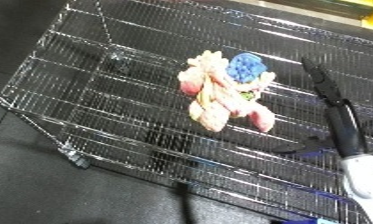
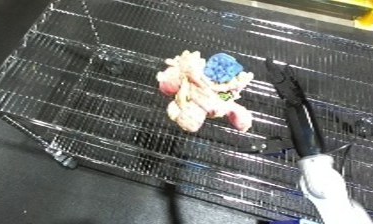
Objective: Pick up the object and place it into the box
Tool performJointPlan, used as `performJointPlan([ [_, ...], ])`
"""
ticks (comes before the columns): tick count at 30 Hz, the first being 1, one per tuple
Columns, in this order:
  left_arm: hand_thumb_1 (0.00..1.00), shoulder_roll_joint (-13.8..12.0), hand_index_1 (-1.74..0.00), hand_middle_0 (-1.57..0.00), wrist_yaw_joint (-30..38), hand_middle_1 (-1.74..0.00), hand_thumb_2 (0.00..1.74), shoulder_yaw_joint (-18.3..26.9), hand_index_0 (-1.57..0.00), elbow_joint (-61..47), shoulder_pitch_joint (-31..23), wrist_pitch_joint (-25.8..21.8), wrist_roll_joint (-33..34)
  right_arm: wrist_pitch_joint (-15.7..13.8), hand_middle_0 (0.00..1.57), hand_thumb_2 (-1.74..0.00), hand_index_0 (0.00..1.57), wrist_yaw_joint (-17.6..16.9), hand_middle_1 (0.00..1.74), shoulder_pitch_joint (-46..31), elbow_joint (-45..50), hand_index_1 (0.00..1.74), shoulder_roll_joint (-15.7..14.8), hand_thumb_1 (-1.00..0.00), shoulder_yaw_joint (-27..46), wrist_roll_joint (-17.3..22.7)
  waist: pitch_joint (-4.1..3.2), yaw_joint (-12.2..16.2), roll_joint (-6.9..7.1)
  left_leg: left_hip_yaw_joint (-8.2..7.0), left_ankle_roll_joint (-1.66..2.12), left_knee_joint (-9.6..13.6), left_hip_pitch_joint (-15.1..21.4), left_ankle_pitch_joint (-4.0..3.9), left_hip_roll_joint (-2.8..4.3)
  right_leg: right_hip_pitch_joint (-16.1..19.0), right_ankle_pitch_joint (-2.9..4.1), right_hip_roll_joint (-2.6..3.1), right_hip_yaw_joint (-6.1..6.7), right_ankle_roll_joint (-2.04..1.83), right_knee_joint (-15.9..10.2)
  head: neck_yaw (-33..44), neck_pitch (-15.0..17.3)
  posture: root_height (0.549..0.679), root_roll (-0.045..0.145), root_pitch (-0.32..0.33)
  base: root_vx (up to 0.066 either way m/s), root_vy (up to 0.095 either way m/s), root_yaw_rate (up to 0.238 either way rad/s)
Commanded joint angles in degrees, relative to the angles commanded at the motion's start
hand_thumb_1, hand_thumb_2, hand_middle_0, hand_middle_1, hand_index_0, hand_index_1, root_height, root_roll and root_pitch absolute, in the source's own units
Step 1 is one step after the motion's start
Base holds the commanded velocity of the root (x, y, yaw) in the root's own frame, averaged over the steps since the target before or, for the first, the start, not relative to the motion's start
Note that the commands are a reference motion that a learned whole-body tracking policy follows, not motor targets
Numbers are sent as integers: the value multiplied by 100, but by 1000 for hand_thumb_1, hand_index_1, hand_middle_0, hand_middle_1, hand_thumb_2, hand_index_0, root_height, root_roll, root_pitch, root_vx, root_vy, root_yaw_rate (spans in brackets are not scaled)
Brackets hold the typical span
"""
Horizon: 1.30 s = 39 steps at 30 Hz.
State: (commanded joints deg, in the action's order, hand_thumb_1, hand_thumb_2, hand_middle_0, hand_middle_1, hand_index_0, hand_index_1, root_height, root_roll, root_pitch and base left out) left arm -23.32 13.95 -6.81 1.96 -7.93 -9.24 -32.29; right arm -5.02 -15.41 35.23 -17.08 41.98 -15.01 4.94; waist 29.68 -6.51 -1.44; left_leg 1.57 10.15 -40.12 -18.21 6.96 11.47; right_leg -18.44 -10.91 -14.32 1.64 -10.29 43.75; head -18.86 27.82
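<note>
Right hand: the black right hand [image 2: 287, 95] reaches up from the lower right on a white and silver forearm [image 2: 325, 187], its fingers [image 2: 280, 75] stretched out straight and held together, curled round nothing.
Right hand position: it sits above the wire mesh, just to the right of the toy; whether the fingers touch the toy cannot be told (the fingertips end level with its blue part).
Thumb: a dark thumb [image 2: 262, 146] sticks out sideways lower down, toward the view's left.
Left hand: it shows in neither eye view.
Toy: a pink and cream plush toy [image 1: 222, 92] with a blue patch [image 1: 245, 66] near its top lies on top of the wire rack, roughly in the middle.
Rack: a flat-topped wire rack seen at a tilt, with its edge running along the lower left.
Floor: dark grey floor [image 1: 40, 195] below and to the left of the rack.
Far edge: a yellow strip [image 1: 365, 10] shows at the upper right corner.
</note>
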Motion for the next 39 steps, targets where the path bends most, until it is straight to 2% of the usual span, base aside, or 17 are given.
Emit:
performJointPlan([
  [5,1000,-119,-1740,-1570,-14,-1740,1740,-173,-1570,-32,-6,-47,-80,70,0,0,0,-10,0,950,-870,0,224,0,-495,140,11,-143,-73,68,-1,-124,-310,-14,-38,-287,56,-22,4,3,94,-294,-353,613,18,-177,-28,13,53],
  [11,1000,-188,-1740,-1570,6,-1740,1740,-265,-1570,-26,55,-111,-178,215,0,0,0,-55,0,1792,-1731,0,202,0,-891,398,11,-221,-157,139,-11,-247,-728,-51,-85,-687,114,-30,11,10,208,-573,-743,609,14,-135,-23,8,66],
  [19,1000,-231,-1740,-1570,45,-1740,1740,-435,-1570,-64,91,-214,-270,400,0,0,0,-63,0,2586,-2789,0,77,0,-1357,294,11,-358,-292,235,-14,-444,-1227,-74,-129,-1150,158,-21,15,37,379,-913,-1169,603,10,-88,-6,7,47],
  [27,1000,-255,-1740,-1570,44,-1740,1740,-557,-1570,-162,67,-281,-332,409,0,0,0,81,0,3104,-3869,0,-223,0,-1809,31,11,-466,-416,322,-17,-615,-1603,-76,-177,-1500,177,-20,9,52,536,-1187,-1325,598,7,-57,2,8,36],
  [31,1000,-247,-1740,-1570,25,-1740,1740,-610,-1570,-180,47,-307,-376,435,0,0,0,182,0,3248,-4250,0,-355,0,-2008,-124,11,-517,-463,355,-16,-679,-1746,-75,-192,-1633,190,-20,6,58,595,-1250,-1257,595,5,-44,3,6,22],
  [39,1000,-201,-1740,-1570,40,-1740,1740,-624,-1570,-183,31,-325,-400,513,0,0,0,360,0,3247,-4504,0,-606,0,-2141,-248,11,-545,-501,373,-14,-684,-1789,-64,-164,-1649,155,-36,-11,64,617,-1216,-1234,595,2,-39,7,7,13],
])
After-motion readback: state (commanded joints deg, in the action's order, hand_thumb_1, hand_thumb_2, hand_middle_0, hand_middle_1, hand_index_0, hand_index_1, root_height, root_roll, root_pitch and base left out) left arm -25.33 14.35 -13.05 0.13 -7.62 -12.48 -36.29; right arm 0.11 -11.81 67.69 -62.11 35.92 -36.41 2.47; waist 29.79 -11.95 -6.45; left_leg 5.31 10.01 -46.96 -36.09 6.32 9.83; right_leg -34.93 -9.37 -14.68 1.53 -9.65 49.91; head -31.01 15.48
